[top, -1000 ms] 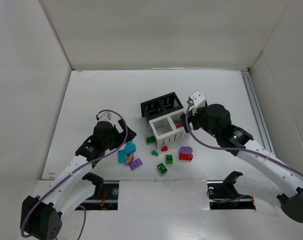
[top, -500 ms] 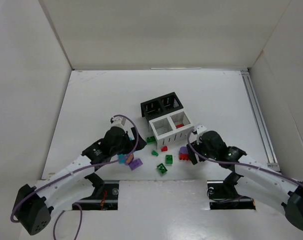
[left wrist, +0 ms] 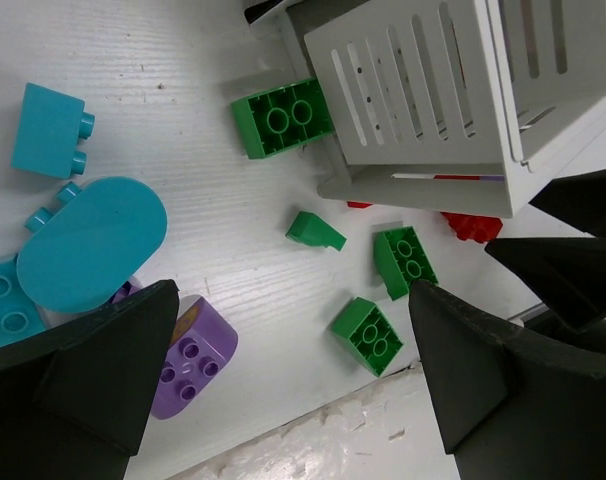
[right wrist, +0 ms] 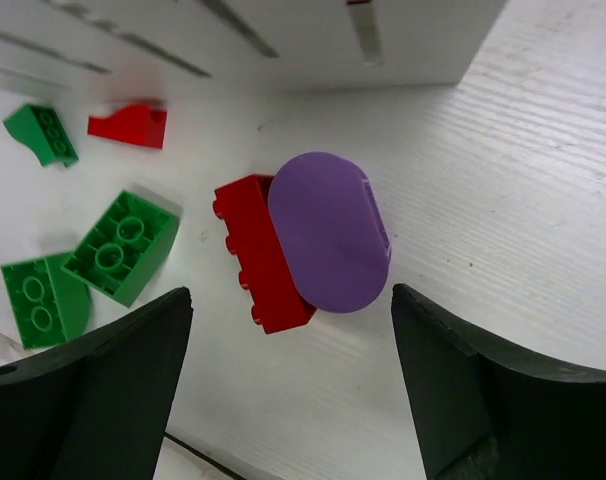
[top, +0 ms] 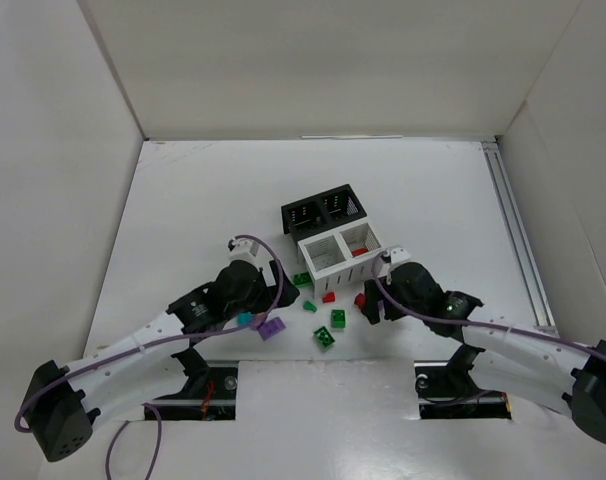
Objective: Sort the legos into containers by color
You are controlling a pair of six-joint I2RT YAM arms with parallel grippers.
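**Containers**
- White slotted two-cell plastic bin [top: 328, 270] and black two-cell plastic bin [top: 321, 206]. They touch, midway up the white table [top: 203, 220], with the black one farther back.
- A small red piece [top: 358, 252] lies in the white bin's right cell.

**Loose legos, all on the table in front of the white bin**
- Green square brick [left wrist: 283, 118], against the bin's slotted wall.
- Small green sloped piece [left wrist: 315, 230].
- Second green brick [left wrist: 405, 260] and third green brick [left wrist: 368, 333], near each other.
- Teal oval plate [left wrist: 91, 243], with a small teal brick [left wrist: 51, 130] just beside it.
- Studded purple brick [left wrist: 193, 355], next to the teal oval.
- Purple oval plate [right wrist: 328, 232], overlapping the edge of a long red brick [right wrist: 253, 260].
- Red sloped piece [right wrist: 130, 125], near the bin's foot.

**Grippers**
- Left gripper [left wrist: 293, 300]: jaws spread wide and empty, above the green and purple bricks.
- Right gripper [right wrist: 288, 295]: jaws spread wide and gripping nothing. One finger stands on either side of the purple oval and the red brick, clear of both.
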